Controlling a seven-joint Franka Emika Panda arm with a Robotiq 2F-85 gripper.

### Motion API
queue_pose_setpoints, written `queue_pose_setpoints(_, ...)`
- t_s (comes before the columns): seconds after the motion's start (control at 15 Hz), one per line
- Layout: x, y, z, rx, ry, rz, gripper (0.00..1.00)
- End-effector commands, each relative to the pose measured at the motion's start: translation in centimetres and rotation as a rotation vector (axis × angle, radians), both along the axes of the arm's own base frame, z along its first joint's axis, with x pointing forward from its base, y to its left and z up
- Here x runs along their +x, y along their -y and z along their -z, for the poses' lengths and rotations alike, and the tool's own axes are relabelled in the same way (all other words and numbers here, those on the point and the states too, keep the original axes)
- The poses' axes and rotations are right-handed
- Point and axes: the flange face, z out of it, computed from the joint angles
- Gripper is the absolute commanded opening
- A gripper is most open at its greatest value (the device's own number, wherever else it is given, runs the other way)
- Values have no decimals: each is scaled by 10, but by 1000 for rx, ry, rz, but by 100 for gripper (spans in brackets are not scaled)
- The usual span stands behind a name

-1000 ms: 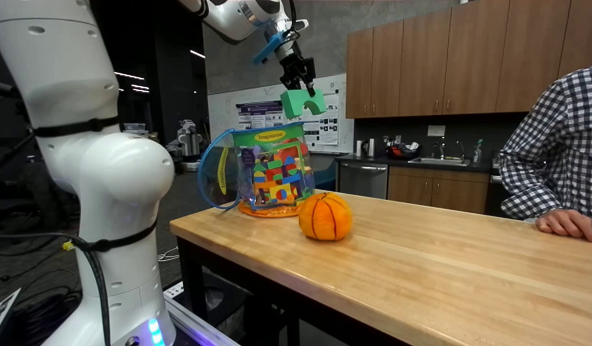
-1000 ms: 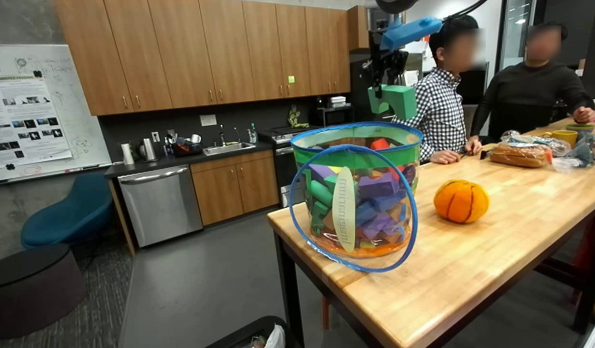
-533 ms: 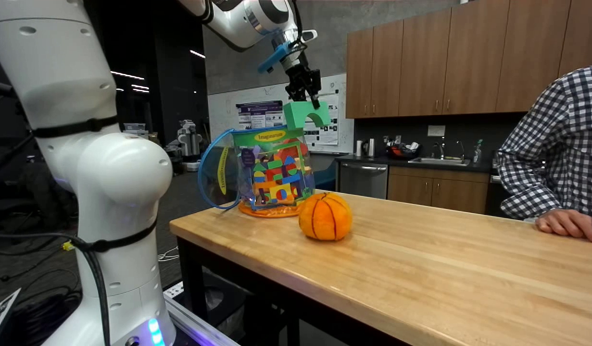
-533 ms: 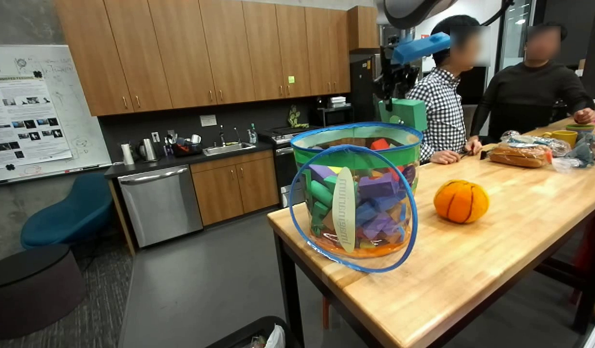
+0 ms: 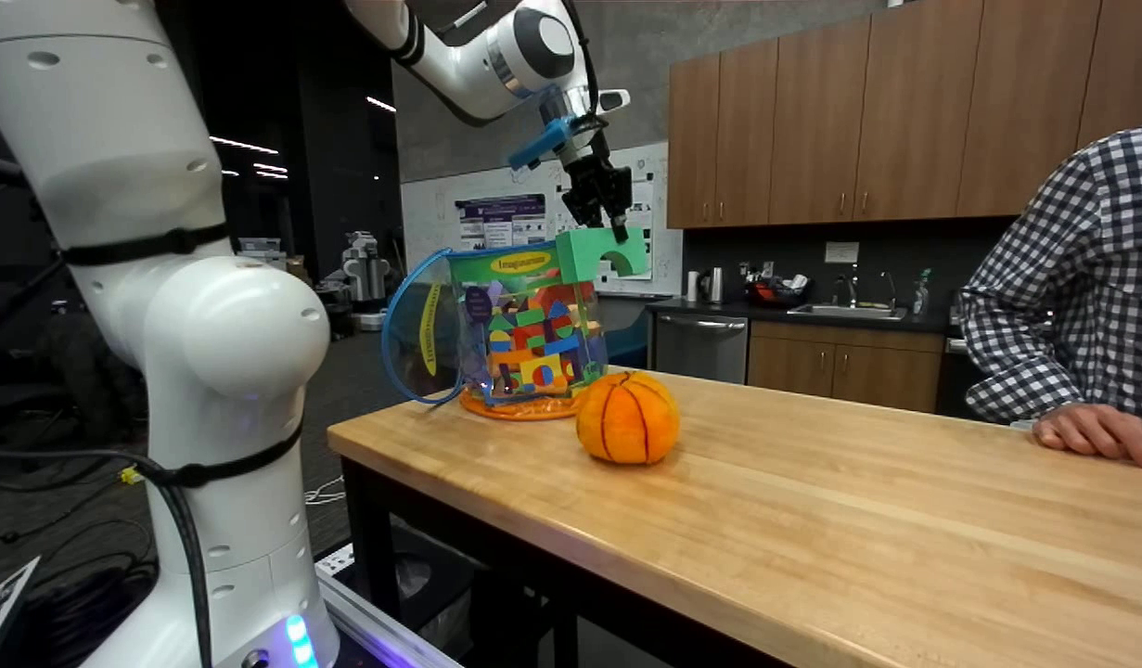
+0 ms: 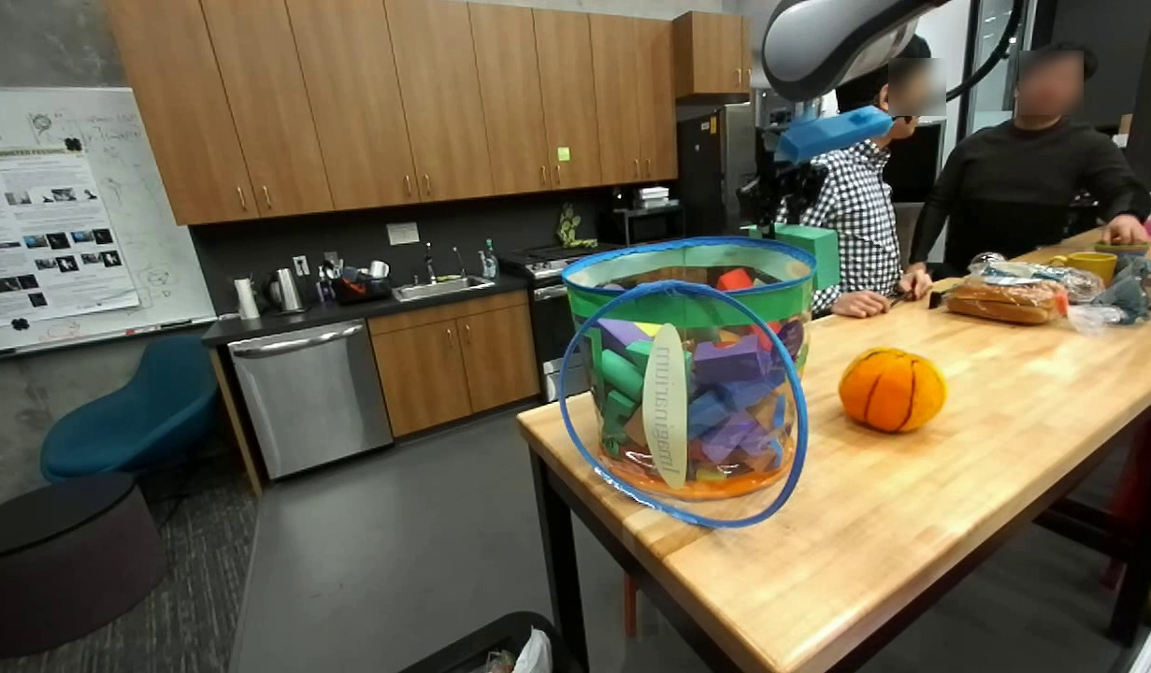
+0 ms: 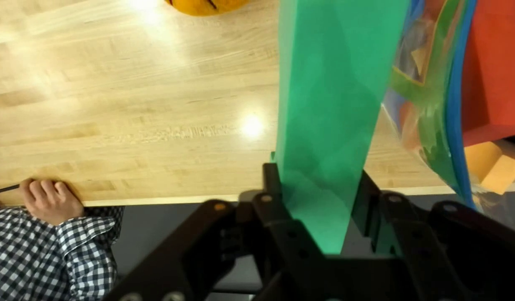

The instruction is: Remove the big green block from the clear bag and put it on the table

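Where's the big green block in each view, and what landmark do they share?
In an exterior view: upper middle, big green block hiding part of the clear bag.
In an exterior view: right of centre, big green block partly behind the clear bag.
Wrist view: right of centre, big green block reaching the top edge.
Shared landmark: orange ball.

Kitchen [image 6: 351,307]: I'm in a workplace one
Sink [image 6: 437,293] and dishwasher [image 6: 311,397]: beyond my pincer [image 7: 318,177], below wooden cabinets [image 6: 369,103]
Whiteboard [image 6: 168,229]: also beyond it, with posters [image 6: 56,224]
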Motion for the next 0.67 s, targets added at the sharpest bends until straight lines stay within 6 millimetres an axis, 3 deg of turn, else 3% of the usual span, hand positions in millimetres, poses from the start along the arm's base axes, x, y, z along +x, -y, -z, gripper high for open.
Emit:
queue_pose_setpoints(0.0,-7,14,20,46,20,-15,17)
queue_pose_setpoints(0.2,-8,31,38,61,42,-19,17)
queue_pose_setpoints(0.6,-22,98,51,31,95,-35,17)
